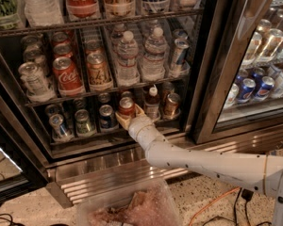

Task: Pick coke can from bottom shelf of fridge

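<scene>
Log gripper (129,116) inside the fridge (212,79), at the front of the bottom shelf (80,136), on the end of a white arm (203,164) reaching in from the lower right. Note tan fingers (138,111) set narrow on the coke can (126,105), one on each side of its lower half, both touching it. Record coke can upright, silver lid up, in the front row of the bottom shelf, about mid-width. Place blue can (106,116) just beside it on the left, apart from the fingers; little bottle (152,101) just beside it on the right; copper-coloured can (171,103) beyond the bottle. Mark more small cans along the left part of the same rack. On the rack above, see water bottles (127,55) over the gripper and a big red Coca-Cola can (66,74) to their left. Find slatted steel grille (99,178) under the bottom shelf, with the arm crossing in front of it. Enter closed glass door (254,41) at right, blue cans (254,88) behind it. On the floor, note a clear plastic tub (132,206) below the grille and an orange cable (212,204) near it
</scene>
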### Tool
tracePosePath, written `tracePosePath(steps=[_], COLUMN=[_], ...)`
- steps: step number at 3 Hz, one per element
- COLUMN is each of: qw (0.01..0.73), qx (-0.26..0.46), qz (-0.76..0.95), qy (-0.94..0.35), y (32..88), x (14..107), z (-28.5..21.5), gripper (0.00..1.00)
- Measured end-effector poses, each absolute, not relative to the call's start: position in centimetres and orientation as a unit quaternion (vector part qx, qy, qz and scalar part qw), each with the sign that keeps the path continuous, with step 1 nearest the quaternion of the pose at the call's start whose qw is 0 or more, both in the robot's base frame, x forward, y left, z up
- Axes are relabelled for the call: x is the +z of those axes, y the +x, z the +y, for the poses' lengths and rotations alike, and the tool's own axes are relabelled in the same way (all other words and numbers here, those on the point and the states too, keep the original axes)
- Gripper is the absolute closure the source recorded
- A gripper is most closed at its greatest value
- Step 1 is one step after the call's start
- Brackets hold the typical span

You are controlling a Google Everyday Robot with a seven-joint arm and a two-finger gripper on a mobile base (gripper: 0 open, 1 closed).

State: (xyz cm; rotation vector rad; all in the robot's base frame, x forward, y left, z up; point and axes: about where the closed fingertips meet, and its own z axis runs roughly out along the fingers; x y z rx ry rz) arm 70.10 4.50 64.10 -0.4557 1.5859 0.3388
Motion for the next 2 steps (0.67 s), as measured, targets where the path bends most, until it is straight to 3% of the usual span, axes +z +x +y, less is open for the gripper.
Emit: tracePosePath(steps=[2], qw=[0.665], qx=[0.15], qz=[0.702], qy=[-0.203], y=[69.45], x=[64.04], z=[4.27], gripper=[1.0])
